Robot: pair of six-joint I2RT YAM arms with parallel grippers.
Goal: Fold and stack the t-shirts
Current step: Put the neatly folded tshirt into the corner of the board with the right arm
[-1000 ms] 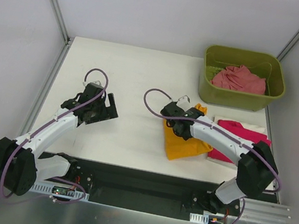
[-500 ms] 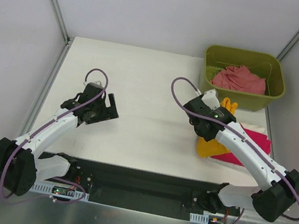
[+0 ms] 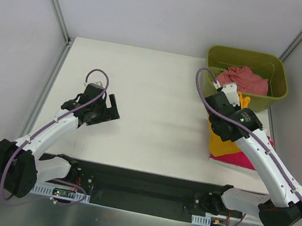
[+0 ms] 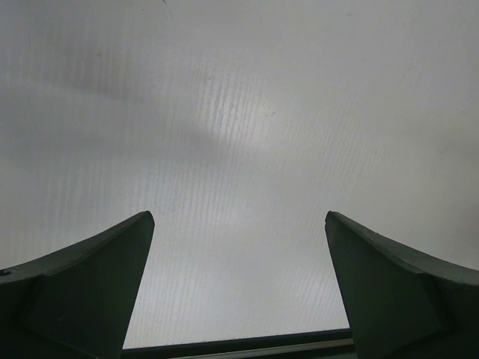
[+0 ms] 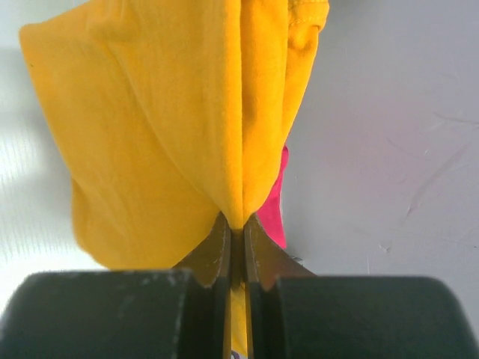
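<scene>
My right gripper (image 3: 230, 97) is shut on the folded orange-yellow t-shirt (image 3: 216, 140) and holds it hanging over the magenta t-shirt (image 3: 242, 157), which lies folded at the table's right edge. In the right wrist view the jaws (image 5: 236, 224) pinch a fold of the orange-yellow t-shirt (image 5: 165, 127), with a strip of the magenta t-shirt (image 5: 275, 209) behind it. The salmon-pink t-shirt (image 3: 241, 80) lies crumpled in the bin. My left gripper (image 3: 108, 106) is open and empty over the left of the table; its wrist view (image 4: 239, 224) shows only bare table.
The olive-green plastic bin (image 3: 242, 99) stands at the back right corner, just behind my right gripper. A black strip (image 3: 145, 181) runs along the table's near edge between the arm bases. Walls close the left, back and right sides.
My right gripper has carried the orange-yellow t-shirt from the table's middle rightward and back, to above the magenta t-shirt near the bin. My left arm has not moved.
</scene>
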